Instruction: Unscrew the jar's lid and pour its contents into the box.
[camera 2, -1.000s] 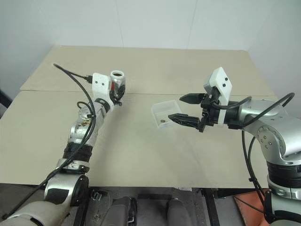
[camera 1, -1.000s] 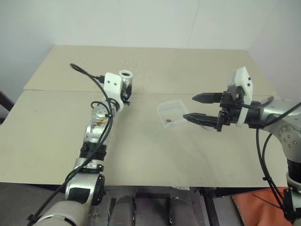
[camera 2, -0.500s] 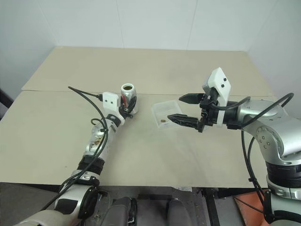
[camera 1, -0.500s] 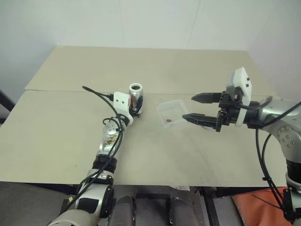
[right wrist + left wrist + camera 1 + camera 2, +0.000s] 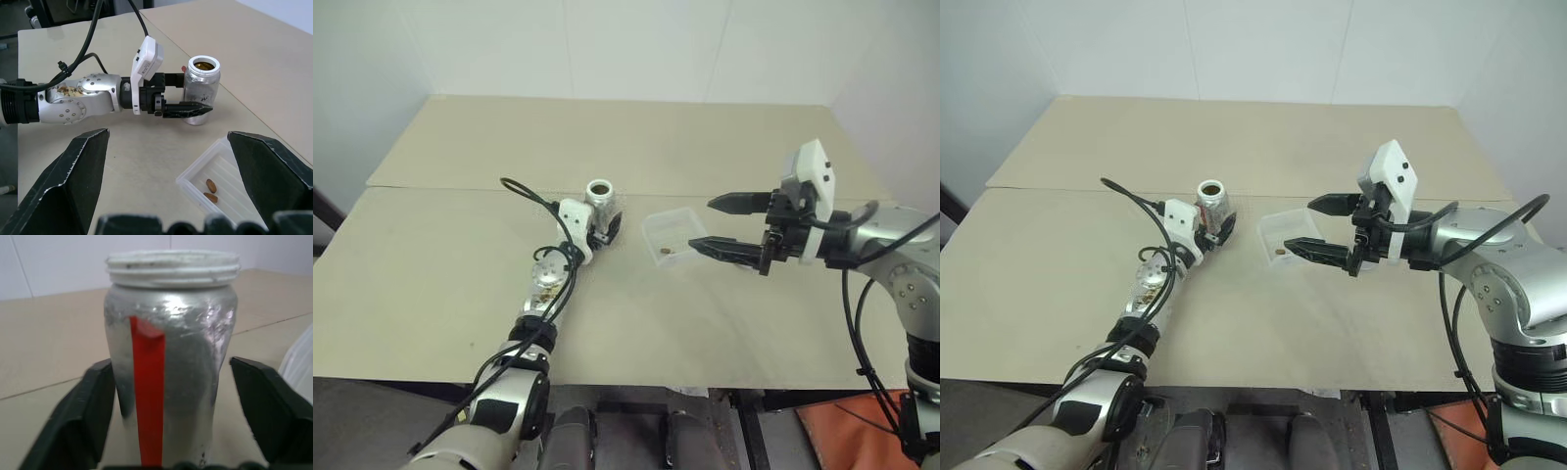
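A: Left arm pose?
B: Stretched forward low over the table [image 5: 431, 284]; left gripper [image 5: 183, 94] spread wide, fingers either side of the jar [image 5: 600, 201], one finger clearly apart from it. Jar upright, uncapped.
A: Right?
B: Right gripper [image 5: 722, 223] raised just right of the box [image 5: 671, 235], jaws gaping, empty. Contents [image 5: 211, 190] lie in the box.

The left arm stretches forward low over the desk [image 5: 431, 284], its pincer [image 5: 604, 227] roughly level with both black fingers spread apart. In the left wrist view one finger [image 5: 83, 416] lies close on one side while the other stands clear. The right arm is bent and held higher, its pincer [image 5: 724, 225] aimed toward the robot's left, fingers spread wide, one above the other.
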